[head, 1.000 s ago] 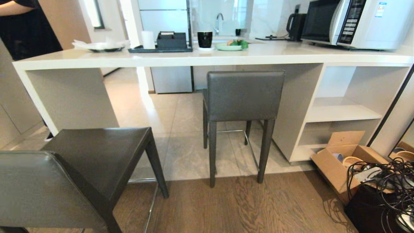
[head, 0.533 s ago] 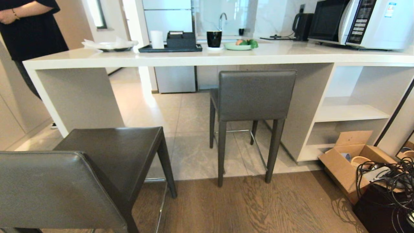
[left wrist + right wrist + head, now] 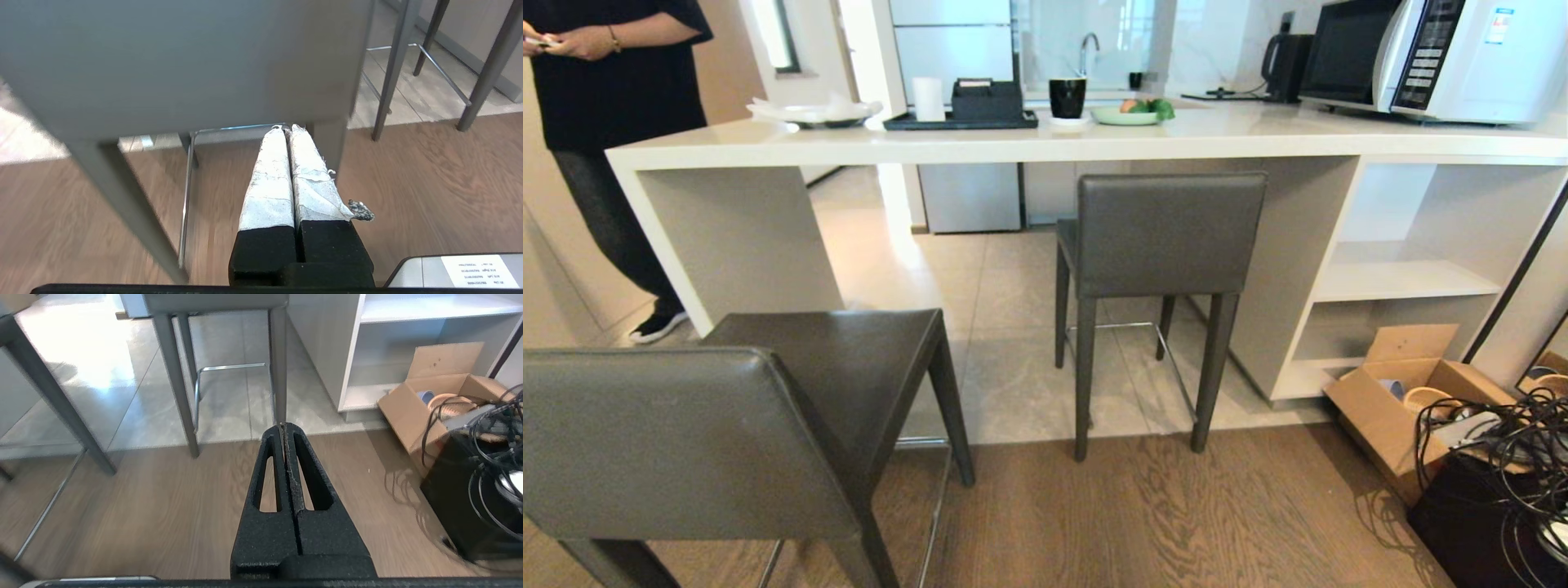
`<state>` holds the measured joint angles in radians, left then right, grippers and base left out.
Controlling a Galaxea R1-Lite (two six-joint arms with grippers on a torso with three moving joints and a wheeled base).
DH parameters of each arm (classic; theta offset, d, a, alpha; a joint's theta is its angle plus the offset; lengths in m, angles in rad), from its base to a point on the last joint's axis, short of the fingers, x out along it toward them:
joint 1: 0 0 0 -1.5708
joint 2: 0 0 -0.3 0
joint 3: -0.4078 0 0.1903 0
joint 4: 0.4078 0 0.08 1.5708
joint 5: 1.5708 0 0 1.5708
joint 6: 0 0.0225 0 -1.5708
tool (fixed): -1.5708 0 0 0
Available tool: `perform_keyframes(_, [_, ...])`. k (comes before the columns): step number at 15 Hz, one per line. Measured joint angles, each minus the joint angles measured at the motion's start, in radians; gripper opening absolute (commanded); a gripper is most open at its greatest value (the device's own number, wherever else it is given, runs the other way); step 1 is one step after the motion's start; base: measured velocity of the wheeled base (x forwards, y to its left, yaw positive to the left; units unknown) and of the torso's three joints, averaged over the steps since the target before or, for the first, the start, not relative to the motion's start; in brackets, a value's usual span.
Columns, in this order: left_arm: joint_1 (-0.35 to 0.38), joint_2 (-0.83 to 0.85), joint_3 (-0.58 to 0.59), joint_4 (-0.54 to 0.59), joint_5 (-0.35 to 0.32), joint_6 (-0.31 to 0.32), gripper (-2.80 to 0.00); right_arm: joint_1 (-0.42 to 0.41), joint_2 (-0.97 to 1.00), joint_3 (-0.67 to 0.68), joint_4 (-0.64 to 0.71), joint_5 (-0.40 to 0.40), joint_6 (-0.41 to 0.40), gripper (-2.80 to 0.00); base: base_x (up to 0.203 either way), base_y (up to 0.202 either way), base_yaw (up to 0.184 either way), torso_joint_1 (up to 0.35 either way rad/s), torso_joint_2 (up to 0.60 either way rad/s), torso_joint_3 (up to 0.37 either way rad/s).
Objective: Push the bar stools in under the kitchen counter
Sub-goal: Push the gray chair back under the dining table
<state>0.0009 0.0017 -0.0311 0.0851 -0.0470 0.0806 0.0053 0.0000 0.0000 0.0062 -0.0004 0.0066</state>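
Observation:
Two dark grey bar stools show in the head view. The near stool (image 3: 686, 441) stands on the wood floor at the lower left, away from the white kitchen counter (image 3: 1013, 147). The far stool (image 3: 1168, 237) stands with its seat under the counter top. Neither arm appears in the head view. My left gripper (image 3: 286, 128) is shut and empty, just behind and below the near stool's backrest (image 3: 184, 61). My right gripper (image 3: 282, 426) is shut and empty above the wood floor, pointing toward a leg of the far stool (image 3: 278, 359).
A person in black (image 3: 605, 98) stands at the counter's left end. A microwave (image 3: 1445, 57), kettle, tray, cup and plates sit on the counter. An open cardboard box (image 3: 1405, 400) and a tangle of black cables (image 3: 1503, 457) lie on the floor at the right.
The whole head view has shifted: the scene slid right and slightly up, and the near stool's backrest now shows higher and more fully. The person has come further into view. Both grippers stay shut.

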Motion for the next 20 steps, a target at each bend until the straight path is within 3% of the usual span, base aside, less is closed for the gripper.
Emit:
perform_keyframes(3, [0.000,0.000,0.000,0.000,0.000,-0.001,-2.80,0.000,0.000,0.000,-0.001,0.001,-0.001,-2.80,-0.152,0.000,0.000,0.003,0.00,0.005])
perform_keyframes(10, [0.001,0.000,0.000,0.000,0.000,-0.003,-2.80,0.000,0.000,0.000,0.001,0.000,0.000,-2.80,-0.001,-0.006,-0.001,0.000,0.00,0.000])
perform_keyframes(20, [0.000,0.000,0.000,0.000,0.001,-0.008,-2.80,0.000,0.000,0.000,0.000,0.000,0.001,-2.80,0.000,0.185,0.003,0.002,0.00,0.000])
